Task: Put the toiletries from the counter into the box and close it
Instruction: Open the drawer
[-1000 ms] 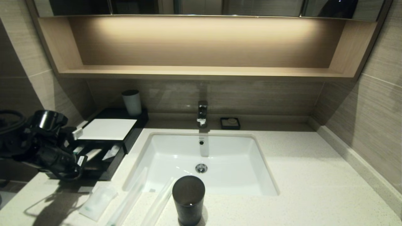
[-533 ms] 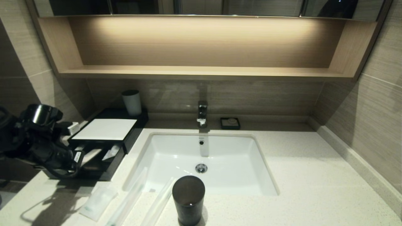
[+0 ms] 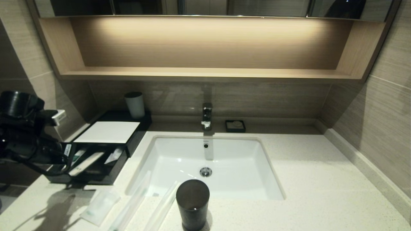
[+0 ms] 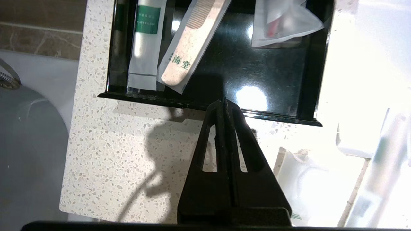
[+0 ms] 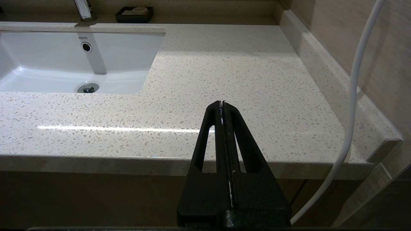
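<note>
The small translucent white sachet with green print point(image 3: 100, 207) lies flat on the off-white speckled stone counter point(image 3: 321, 179), just in front of the flat black box's pulled-out drawer point(image 3: 93, 166), its long axis running from about one o'clock to seven. The left gripper point(image 4: 225, 103), jaws pressed together and holding nothing, hangs over the drawer's front lip, so the sachet sits at roughly four o'clock from its tips in the wrist view. The right gripper point(image 5: 222, 103), also closed, is parked off the counter's near side, so the left looks the arm for this pick.
</note>
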You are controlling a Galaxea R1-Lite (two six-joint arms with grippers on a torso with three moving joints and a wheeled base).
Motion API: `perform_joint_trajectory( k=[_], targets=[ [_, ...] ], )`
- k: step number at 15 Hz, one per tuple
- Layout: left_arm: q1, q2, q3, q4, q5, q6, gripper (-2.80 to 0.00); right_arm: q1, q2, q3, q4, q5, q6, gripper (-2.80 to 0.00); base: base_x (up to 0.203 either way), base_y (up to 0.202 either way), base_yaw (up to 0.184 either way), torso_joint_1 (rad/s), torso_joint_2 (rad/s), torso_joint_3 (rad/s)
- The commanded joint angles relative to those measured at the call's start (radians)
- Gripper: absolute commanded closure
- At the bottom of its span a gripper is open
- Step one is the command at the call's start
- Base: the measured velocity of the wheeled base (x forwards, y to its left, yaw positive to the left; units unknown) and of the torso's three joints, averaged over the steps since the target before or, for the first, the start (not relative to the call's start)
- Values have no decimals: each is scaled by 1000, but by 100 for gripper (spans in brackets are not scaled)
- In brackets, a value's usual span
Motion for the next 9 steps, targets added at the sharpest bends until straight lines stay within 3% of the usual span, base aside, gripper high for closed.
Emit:
perform_joint_trajectory(
  k=[1,6,9],
  targets=[
    [0,-79,7,0,-41,-10,0,0,0,2,0,0,-2,0,0,0,0,0,0,0],
    [-2,-163,30,43,-234,-32,0,0,0,2,0,0,0,0,0,0,0,0,0,0],
    [-11,-238,43,159,-342,-10,0,0,0,2,0,0,0,0,0,0,0,0,0,0]
  ],
)
